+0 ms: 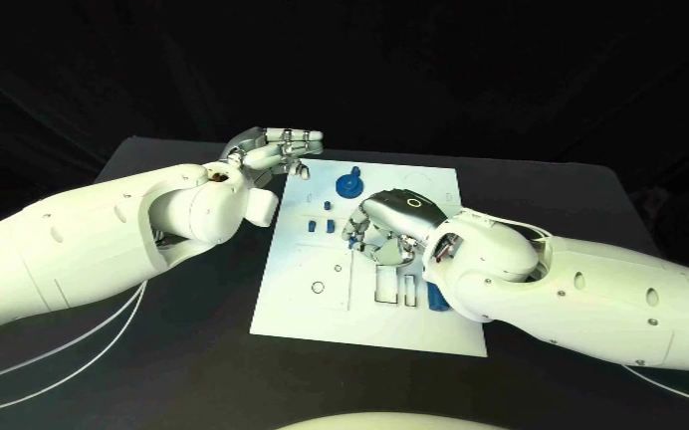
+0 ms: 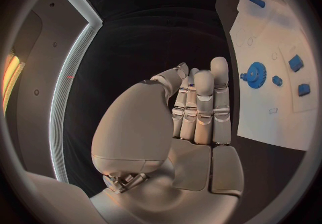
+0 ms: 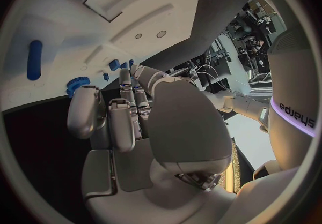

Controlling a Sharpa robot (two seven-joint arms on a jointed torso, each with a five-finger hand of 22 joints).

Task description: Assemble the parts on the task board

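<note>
The white task board [image 1: 309, 301] lies in the middle of the black table. A large blue gear [image 1: 349, 186] sits near its far edge, with small blue parts [image 1: 312, 223] left of the middle and two empty slots nearer me. My right hand [image 1: 395, 219] arches over the board's middle, holding a small blue part at its fingertips. My left hand [image 1: 276, 149] hovers at the board's far left corner with its fingers [image 2: 201, 103] straight and together, holding nothing. The large gear [image 2: 255, 72] lies just to their right.
A long blue peg [image 3: 34, 59] lies on the board nearer me than my right hand. Black table surrounds the board on all sides, with white cables [image 1: 87, 345] trailing at the near left.
</note>
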